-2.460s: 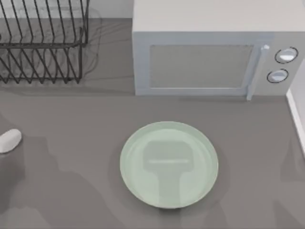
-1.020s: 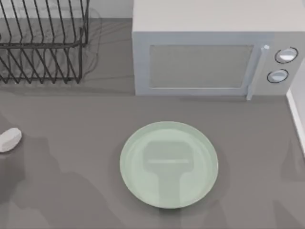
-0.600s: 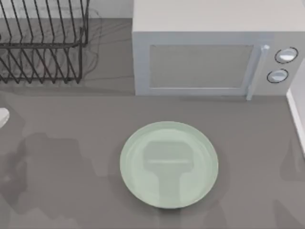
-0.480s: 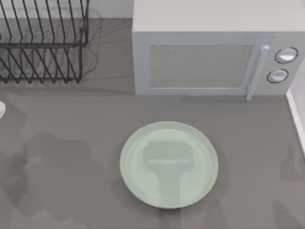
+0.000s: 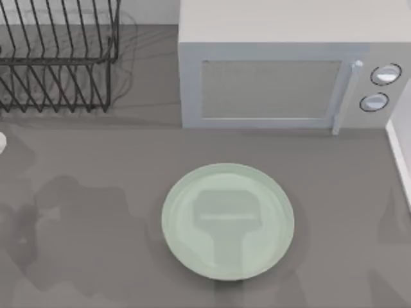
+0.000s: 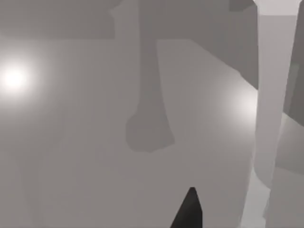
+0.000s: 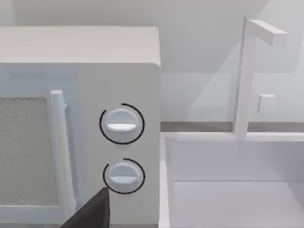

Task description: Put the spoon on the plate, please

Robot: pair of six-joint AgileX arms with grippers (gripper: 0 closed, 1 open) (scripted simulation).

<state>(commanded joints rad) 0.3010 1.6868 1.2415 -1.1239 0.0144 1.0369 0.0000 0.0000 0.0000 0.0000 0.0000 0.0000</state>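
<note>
Our left gripper [image 6: 190, 211] hangs low over bare grey tabletop [image 6: 71, 142], a dark tip of it at the edge of its wrist view. We cannot tell whether it is released or clenched. It seems to be searching the tabletop's left side, where we judge the small white spoon must lie, though we cannot tell where the spoon actually is.

Our right gripper [image 7: 92, 211] sits parked facing the boxy white microwave [image 7: 118, 85] with its two round dials. Its state we cannot tell either. Beside the microwave is a white sink basin [image 7: 228, 190] with nothing in it.

The large round mint-green glossy plate [image 5: 183, 218] lies flat at the middle of the tabletop, in front of the microwave, and carries only a shadow — it awaits the spoon. The black wire dish rack [image 5: 58, 70] at the far left looks unloaded.
</note>
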